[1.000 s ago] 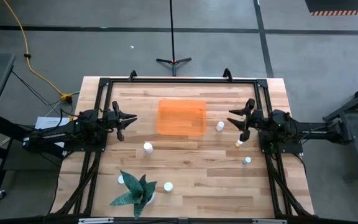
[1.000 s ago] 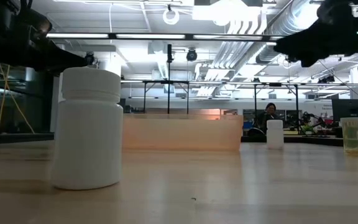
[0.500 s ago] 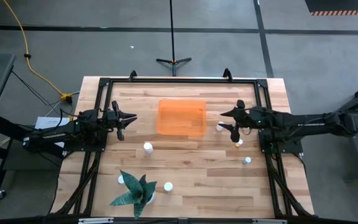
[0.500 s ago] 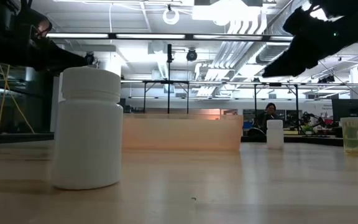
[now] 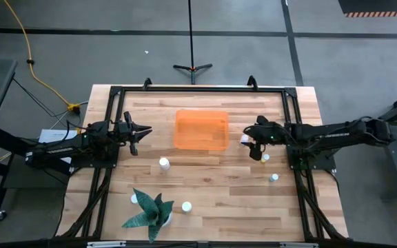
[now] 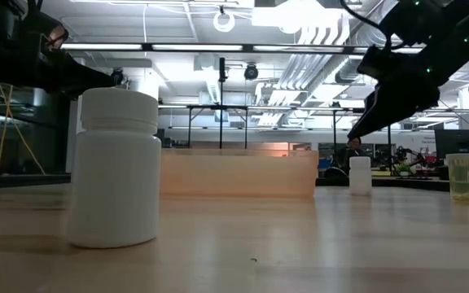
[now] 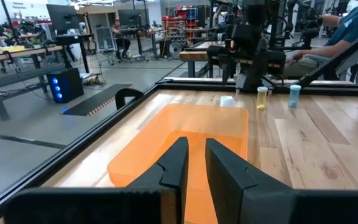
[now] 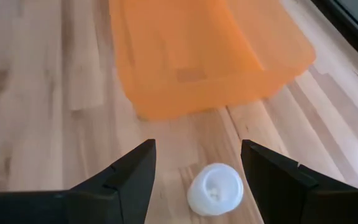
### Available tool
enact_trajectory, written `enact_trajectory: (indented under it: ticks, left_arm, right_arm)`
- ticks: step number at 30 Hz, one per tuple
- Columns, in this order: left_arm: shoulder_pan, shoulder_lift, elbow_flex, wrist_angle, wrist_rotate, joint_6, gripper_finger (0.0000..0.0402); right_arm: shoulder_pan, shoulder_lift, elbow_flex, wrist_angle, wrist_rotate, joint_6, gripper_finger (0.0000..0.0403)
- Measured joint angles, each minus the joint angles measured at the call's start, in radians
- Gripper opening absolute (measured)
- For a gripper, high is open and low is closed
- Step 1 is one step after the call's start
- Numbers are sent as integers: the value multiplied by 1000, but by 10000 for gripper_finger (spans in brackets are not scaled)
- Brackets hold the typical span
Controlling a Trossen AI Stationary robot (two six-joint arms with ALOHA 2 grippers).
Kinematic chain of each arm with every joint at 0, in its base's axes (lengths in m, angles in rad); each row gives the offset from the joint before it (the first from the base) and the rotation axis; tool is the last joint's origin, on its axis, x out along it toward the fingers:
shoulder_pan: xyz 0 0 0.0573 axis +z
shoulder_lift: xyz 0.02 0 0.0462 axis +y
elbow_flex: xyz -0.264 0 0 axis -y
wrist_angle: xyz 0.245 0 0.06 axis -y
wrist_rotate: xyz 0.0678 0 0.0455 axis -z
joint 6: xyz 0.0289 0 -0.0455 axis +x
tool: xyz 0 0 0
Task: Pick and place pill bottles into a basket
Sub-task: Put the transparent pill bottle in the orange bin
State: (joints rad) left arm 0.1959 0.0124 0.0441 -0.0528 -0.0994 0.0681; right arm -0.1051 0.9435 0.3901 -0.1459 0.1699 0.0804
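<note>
- On the wooden table (image 5: 212, 176), the orange basket (image 5: 201, 129) lies flat a little toward 12 o'clock of the centre, with nothing visible inside it in the high view.
- At 3 o'clock of the basket, just beside its short wall, a white pill bottle (image 5: 244, 139) stands upright; the right wrist view looks down on its cap (image 8: 215, 188).
- The right gripper (image 5: 251, 140) hangs over that bottle with its two dark fingers (image 8: 132, 174) spread wide, one on each side of the cap and clear of it; nothing is grasped.
- In the low view the right arm (image 6: 405, 73) slants down from above toward the same bottle, which stands on the table beside the basket's end.
- A yellowish pill bottle (image 5: 265, 158) stands near the right gripper, at about 4 o'clock of it, and a light-blue bottle (image 5: 273, 178) stands farther out the same way.
- At 7 o'clock of the basket another white bottle (image 5: 163, 163) stands alone on the boards.
- Near the table's 6 o'clock edge a bottle (image 5: 186, 206) stands just at 3 o'clock of the potted green plant (image 5: 149, 210), and one more (image 5: 134, 199) shows at the plant's 9 o'clock side.
- The left gripper (image 5: 140, 132) waits at 9 o'clock of the basket, apart from it, pointing at it; its fingers (image 7: 176, 163) stand close together with only a narrow gap and hold nothing.
</note>
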Motion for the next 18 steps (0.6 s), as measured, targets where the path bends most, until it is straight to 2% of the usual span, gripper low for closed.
enact_trajectory:
  ticks: [3, 14, 18]
  left_arm:
    - [0, 0, 0, 0, 0, 1, 92]
    - [0, 0, 0, -1, 0, 2, 92]
    - [0, 0, 0, -2, 0, 2, 92]
  right_arm:
    - [-4, 27, 0, 1, 39, 21, 236]
    - [-95, 132, 0, 0, 21, 25, 245]
    - [-121, 169, 2, 0, -47, 25, 244]
